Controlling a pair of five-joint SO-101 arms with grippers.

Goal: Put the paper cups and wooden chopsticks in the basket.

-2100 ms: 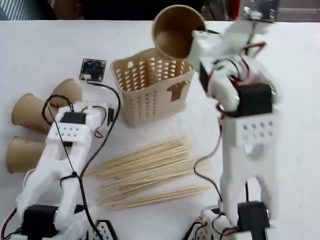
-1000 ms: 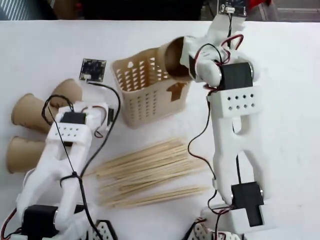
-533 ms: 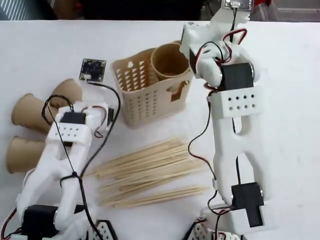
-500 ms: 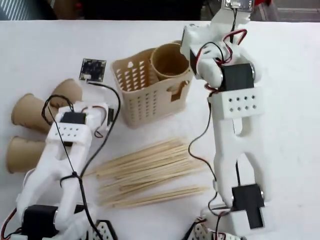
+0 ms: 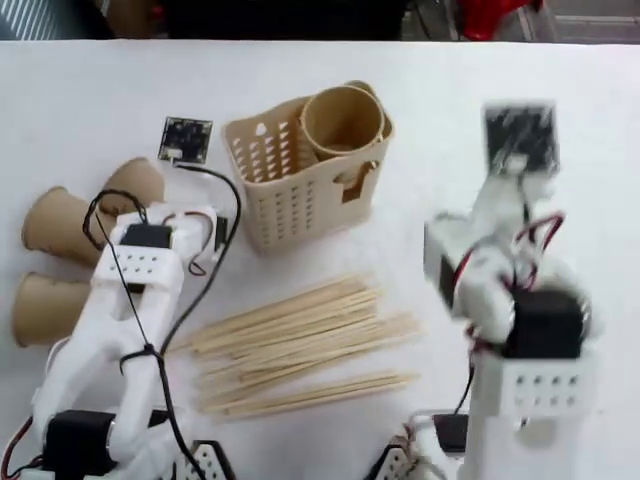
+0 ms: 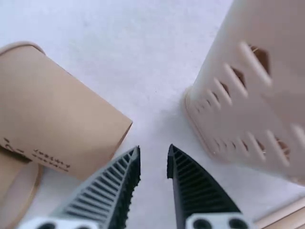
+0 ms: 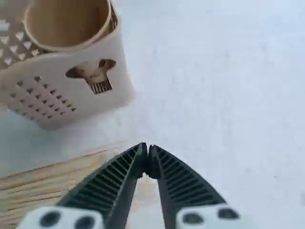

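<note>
Drawn back from the basket rim to 5 o'clock on the bench since the earlier frame: the right arm. Right hand (image 7: 147,152) with black ribbed fingers together, clamped on nothing, low by the stick ends. Left standing upright, mouth up, in the 1 o'clock corner of the beige perforated plastic basket (image 5: 290,200): one brown paper cup (image 5: 342,120). No shift in the left arm at 8 o'clock.

White matte bench (image 5: 80,90), with a dark strip of room beyond its 12 o'clock edge. Broad stretch of white between the basket and the 3 o'clock edge.

At 9 o'clock, three more brown paper cups (image 5: 55,225) on their sides, close together. Left hand (image 6: 153,152) slightly apart and holding nothing, low between one of these and the basket wall. At 6 o'clock of the basket, a loose flat fan of pale wooden chopsticks (image 5: 290,345). At 10 o'clock of the basket, a small black square circuit board (image 5: 185,140), with a black cable running from it to the left arm.
</note>
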